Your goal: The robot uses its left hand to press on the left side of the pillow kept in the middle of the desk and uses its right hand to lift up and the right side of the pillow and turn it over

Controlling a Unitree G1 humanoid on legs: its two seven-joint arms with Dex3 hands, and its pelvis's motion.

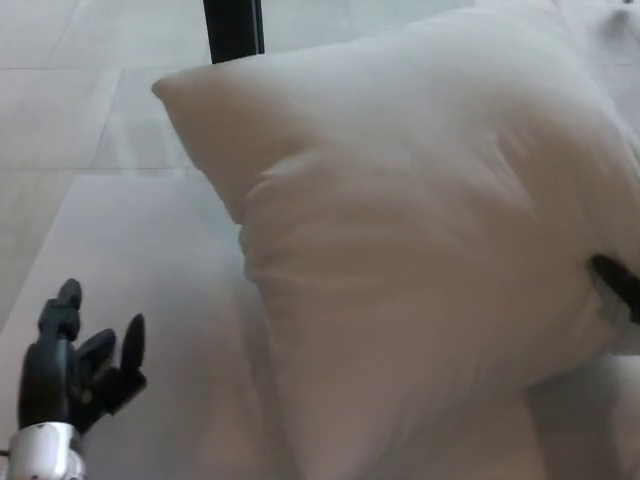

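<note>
The white pillow (420,230) fills the middle and right of the head view, raised off the desk (130,250) and tilted, one corner pointing up-left. My left hand (75,365) is at the lower left, open, fingers spread and held upright, well clear of the pillow's left edge. Of my right hand (616,285) only a black finger shows at the right border, hooked over the pillow's right side. The rest of that hand and arm is hidden behind the pillow or out of frame.
A black post (233,28) stands beyond the desk's far edge at the top. Pale floor tiles (60,110) lie behind the desk. The desk's left edge runs diagonally near my left hand.
</note>
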